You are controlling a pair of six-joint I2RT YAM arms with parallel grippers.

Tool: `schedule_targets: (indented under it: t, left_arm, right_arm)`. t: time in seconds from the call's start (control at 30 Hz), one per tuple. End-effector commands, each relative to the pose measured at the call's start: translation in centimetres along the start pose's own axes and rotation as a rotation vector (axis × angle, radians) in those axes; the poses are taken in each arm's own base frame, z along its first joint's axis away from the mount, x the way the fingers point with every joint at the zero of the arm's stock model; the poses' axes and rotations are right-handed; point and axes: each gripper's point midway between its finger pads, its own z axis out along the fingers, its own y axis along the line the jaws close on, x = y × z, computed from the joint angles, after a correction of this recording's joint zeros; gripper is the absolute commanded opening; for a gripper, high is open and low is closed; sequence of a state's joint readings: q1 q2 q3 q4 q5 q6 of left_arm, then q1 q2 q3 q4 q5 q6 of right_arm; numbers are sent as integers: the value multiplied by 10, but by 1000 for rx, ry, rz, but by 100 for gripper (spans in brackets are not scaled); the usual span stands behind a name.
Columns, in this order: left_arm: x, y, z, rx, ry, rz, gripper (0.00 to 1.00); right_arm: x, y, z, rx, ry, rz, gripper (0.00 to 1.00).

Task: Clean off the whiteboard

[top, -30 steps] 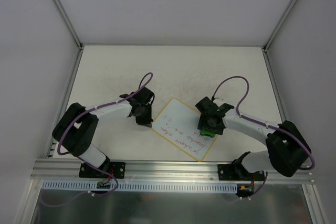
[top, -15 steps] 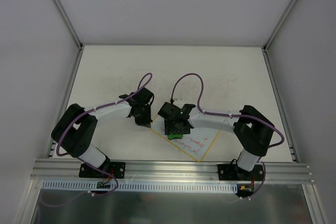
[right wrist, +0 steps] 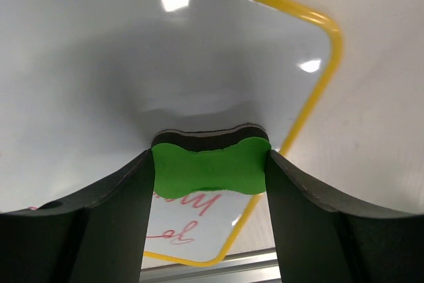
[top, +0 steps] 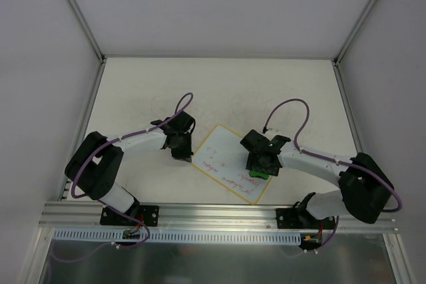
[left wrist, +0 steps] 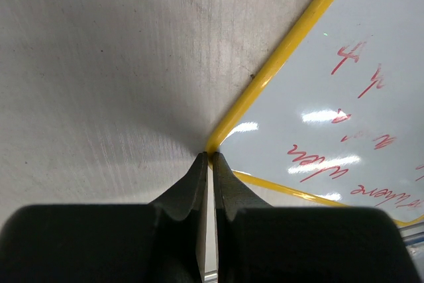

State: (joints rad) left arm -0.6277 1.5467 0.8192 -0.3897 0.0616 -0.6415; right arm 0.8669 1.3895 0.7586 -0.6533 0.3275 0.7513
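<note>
From above, the right gripper (top: pixel 258 165), pinching the green eraser (top: pixel 257 173) between its fingers, has swept from the left part of the whiteboard (top: pixel 218 149) back to its right side within the last half second. The whiteboard lies tilted on the table (top: pixel 219 91) between the two arms; its upper right half is wiped white, and red handwriting (top: pixel 229 179) remains along the lower left, so erasing seems about half done. The left gripper (top: pixel 181 153), fingers pressed together, stays with its tips against the board's yellow corner, seemingly bracing it.

Whiteboard (top: pixel 228 159) flat on table (top: pixel 219 88) — eraser (top: pixel 258 173) on its right part, left hand (left wrist: pixel 211 160) at left corner.
</note>
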Motion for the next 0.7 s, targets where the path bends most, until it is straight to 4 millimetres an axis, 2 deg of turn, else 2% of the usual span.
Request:
schedule_targets:
  t: [0.0, 0.1, 0.17, 0.2, 0.3, 0.43, 0.47, 0.57, 0.6, 0.67]
  left_arm:
    - [20, 21, 3, -73, 51, 8, 0]
    - [19, 21, 4, -74, 53, 9, 0]
    - [19, 18, 4, -66, 57, 6, 0]
    - [18, 17, 3, -63, 56, 6, 0]
    - [18, 17, 3, -62, 54, 6, 0]
    - [20, 18, 3, -62, 58, 4, 0]
    - [20, 18, 3, -61, 59, 4, 0]
    - [20, 16, 3, -53, 61, 0, 0]
    - [20, 16, 3, -53, 63, -2, 0]
    - [20, 16, 2, -51, 61, -2, 0]
  right_arm:
    - [9, -45, 2, 98, -2, 66, 28]
    - [8, -44, 2, 68, -7, 85, 28]
    - [13, -36, 4, 31, 15, 79, 27]
    - [16, -26, 8, -9, 39, 84, 27]
    - [30, -13, 17, -53, 74, 67, 24]
    - [45, 10, 21, -42, 107, -44, 24]
    - [40, 24, 15, -68, 93, -62, 24]
    - [52, 48, 12, -93, 112, -125, 24]
    - [49, 64, 8, -125, 106, -138, 24]
    - [63, 82, 9, -141, 130, -208, 24]
